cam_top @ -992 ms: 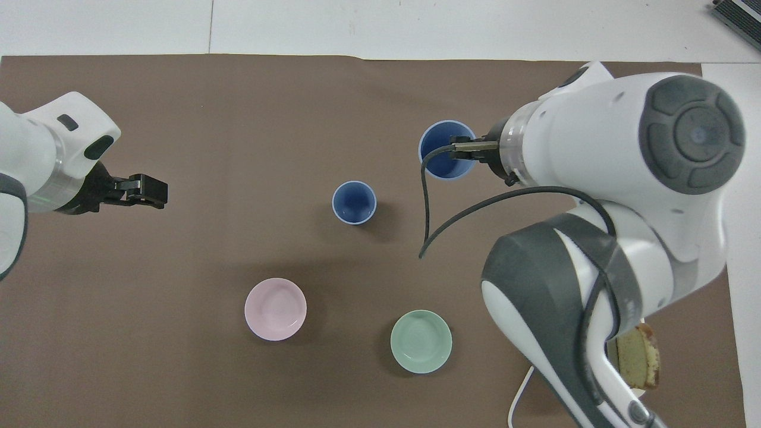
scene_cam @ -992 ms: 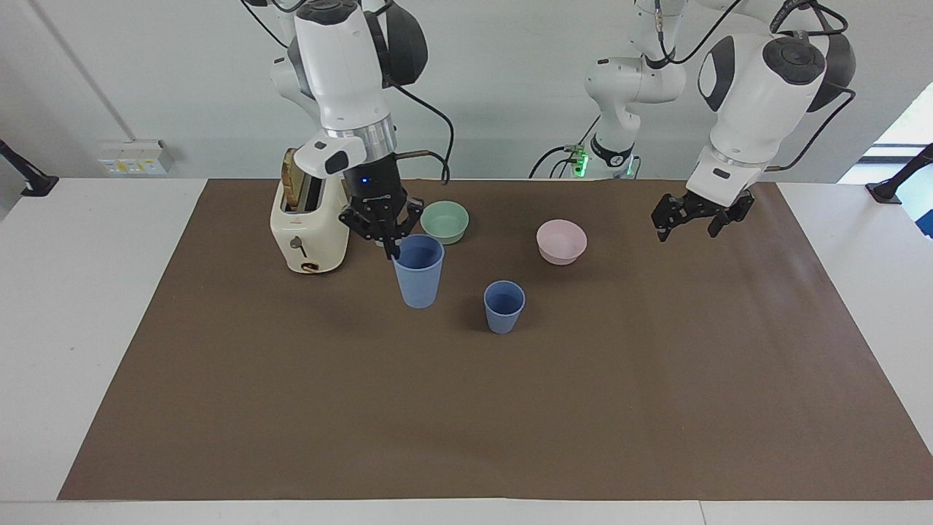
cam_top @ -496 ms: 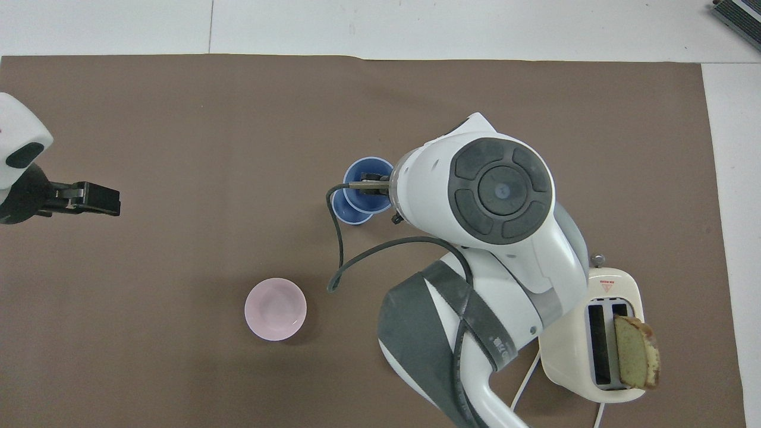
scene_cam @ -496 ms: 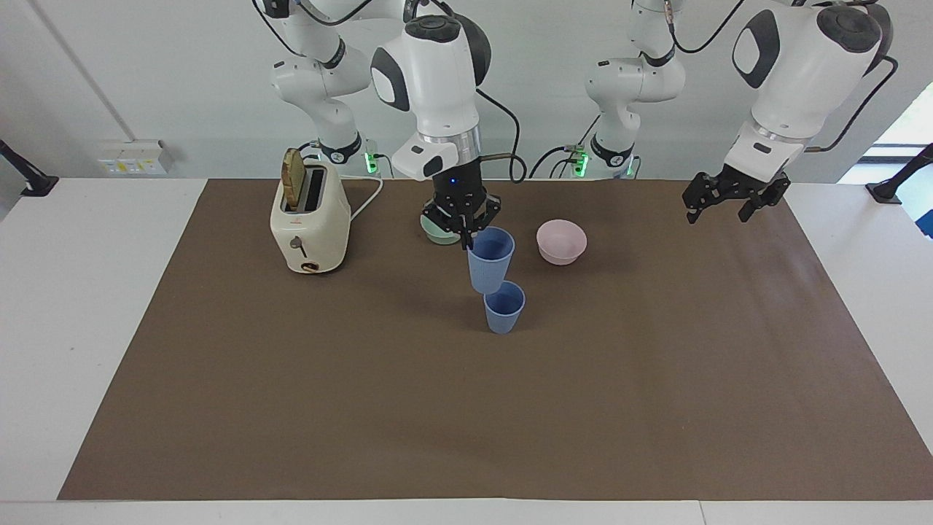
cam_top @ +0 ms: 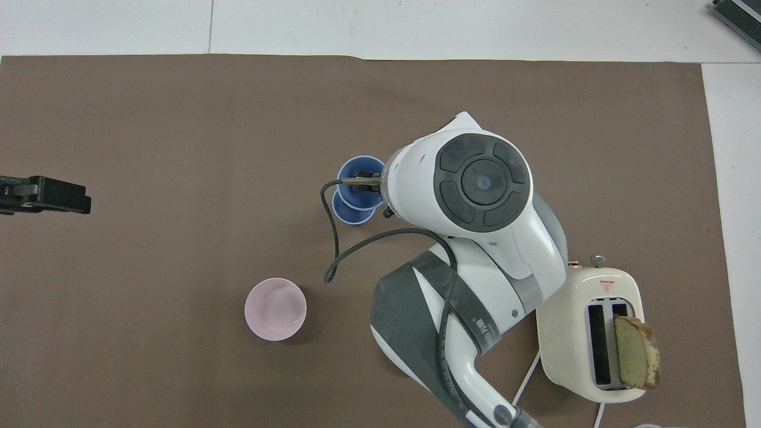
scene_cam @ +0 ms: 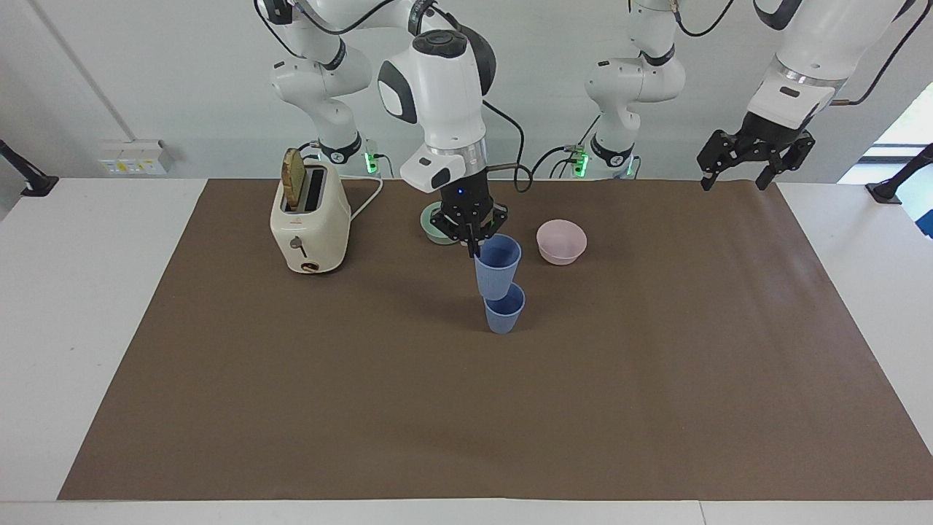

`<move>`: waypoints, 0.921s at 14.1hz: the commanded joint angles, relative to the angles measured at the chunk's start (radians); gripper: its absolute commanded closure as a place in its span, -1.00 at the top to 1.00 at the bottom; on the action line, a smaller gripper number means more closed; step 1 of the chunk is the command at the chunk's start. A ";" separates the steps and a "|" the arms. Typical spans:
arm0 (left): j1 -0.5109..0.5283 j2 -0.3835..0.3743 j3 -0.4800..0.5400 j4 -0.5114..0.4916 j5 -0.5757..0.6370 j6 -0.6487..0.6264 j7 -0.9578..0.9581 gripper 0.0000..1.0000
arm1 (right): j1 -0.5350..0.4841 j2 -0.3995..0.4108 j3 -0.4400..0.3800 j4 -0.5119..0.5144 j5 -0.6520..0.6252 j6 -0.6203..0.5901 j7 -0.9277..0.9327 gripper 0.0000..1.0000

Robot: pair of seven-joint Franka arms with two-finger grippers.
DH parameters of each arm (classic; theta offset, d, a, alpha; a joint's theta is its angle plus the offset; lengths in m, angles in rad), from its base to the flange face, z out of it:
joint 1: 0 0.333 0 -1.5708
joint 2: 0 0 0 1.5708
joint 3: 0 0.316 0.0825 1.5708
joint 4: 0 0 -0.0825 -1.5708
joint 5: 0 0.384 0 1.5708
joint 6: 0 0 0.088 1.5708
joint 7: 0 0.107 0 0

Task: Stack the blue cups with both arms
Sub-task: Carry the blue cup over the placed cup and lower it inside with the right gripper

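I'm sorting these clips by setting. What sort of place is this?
Most likely a robotics lab set up as a mock kitchen: two white arms mounted at a table covered with a brown mat, with a toaster, bowls and blue cups as props.

One blue cup is held, tilted, above another upright blue cup.

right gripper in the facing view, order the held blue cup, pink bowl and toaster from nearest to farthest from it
From the right gripper:
1. Held blue cup, pinched at its rim, its base still above the standing blue cup.
2. Pink bowl, toward the left arm's end.
3. Toaster, at the right arm's end, holding a bread slice.
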 commanded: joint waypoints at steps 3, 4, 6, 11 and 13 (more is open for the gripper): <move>0.010 -0.012 0.001 0.032 -0.015 -0.052 0.006 1.00 | 0.002 0.046 0.003 -0.002 -0.007 0.039 0.020 -1.00; 0.009 -0.012 0.001 0.034 -0.012 -0.047 0.008 1.00 | 0.002 0.049 0.003 -0.004 -0.006 0.041 0.020 -1.00; 0.009 -0.012 0.005 0.034 -0.014 -0.050 0.005 1.00 | 0.002 0.046 0.005 -0.019 -0.003 0.038 0.020 -1.00; 0.006 -0.014 0.001 0.032 -0.015 -0.082 0.008 1.00 | 0.002 0.040 0.025 -0.024 0.011 0.029 0.029 -1.00; -0.001 -0.017 0.000 0.032 -0.015 -0.099 0.016 1.00 | 0.002 0.041 0.026 -0.025 0.017 0.032 0.026 -1.00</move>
